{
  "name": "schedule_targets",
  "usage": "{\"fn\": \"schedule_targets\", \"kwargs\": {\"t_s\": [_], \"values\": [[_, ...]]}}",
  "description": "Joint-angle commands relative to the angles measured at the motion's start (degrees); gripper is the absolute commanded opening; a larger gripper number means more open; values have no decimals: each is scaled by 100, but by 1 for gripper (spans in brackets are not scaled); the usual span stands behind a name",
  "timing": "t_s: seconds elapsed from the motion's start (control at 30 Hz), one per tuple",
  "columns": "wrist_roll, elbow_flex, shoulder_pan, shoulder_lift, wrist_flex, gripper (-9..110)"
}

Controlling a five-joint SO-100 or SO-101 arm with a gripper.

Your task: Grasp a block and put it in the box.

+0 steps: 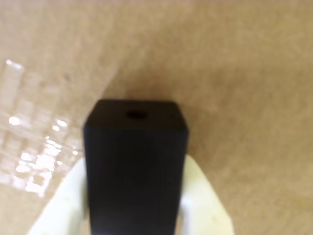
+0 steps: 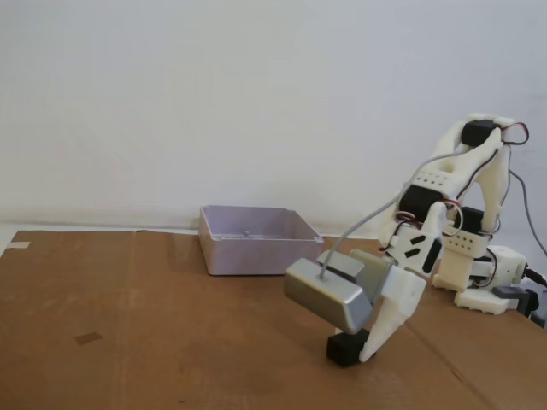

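Note:
The black block [image 1: 134, 166] fills the lower middle of the wrist view, with a small round hole in its far face. My gripper [image 1: 137, 166] is shut on the block, one white finger [image 1: 61, 208] pressed against each side. In the fixed view the block [image 2: 344, 348] sits low at the tips of my gripper [image 2: 362, 350], at or just above the cardboard. The lavender-grey box [image 2: 252, 246] stands to the left and further back, a good hand's width from the block. It is out of the wrist view.
Brown cardboard [image 2: 154, 325] covers the table, with a shiny strip of clear tape [image 1: 34, 156] to the left in the wrist view. The arm's base [image 2: 479, 282] stands at the right. A silver camera module [image 2: 329, 295] rides beside the gripper.

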Motion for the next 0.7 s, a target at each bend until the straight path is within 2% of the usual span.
{"fn": "schedule_targets", "kwargs": {"t_s": [0.0,0.67], "values": [[-26,-765,26,255,-123,0],[-237,-1608,510,413,-114,0]]}}
